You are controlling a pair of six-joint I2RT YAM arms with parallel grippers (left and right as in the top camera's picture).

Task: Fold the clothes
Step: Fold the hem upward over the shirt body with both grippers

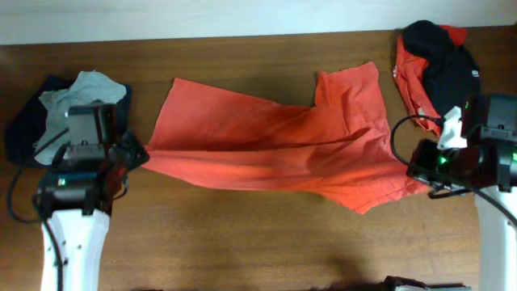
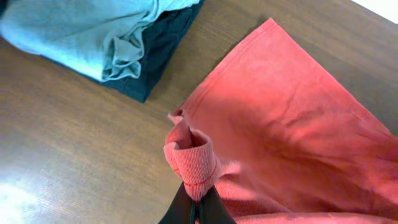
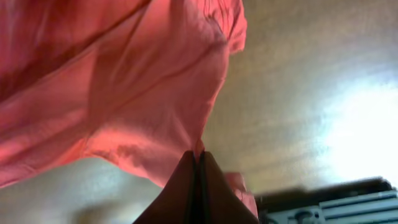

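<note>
Left tool (image 2: 198,210) clamped tight on a bunched T-shirt (image 2: 292,124) edge; only the left wrist view shows that rolled fold. Right tool (image 3: 199,171) pinched on the T-shirt's other end, cloth fanning to 11 o'clock. Overhead only: T-shirt (image 1: 266,137) stretched across the centre between left tool (image 1: 133,153) at 9 o'clock and right tool (image 1: 420,174) at 3. Grey-green top (image 1: 85,97) on navy cloth (image 1: 20,129) at 10 o'clock; black top (image 1: 444,61) on red cloth (image 1: 412,77) at 2. Brown wood tabletop (image 1: 242,234), glare in the right wrist view, pale strip (image 1: 202,16) at 12.
</note>
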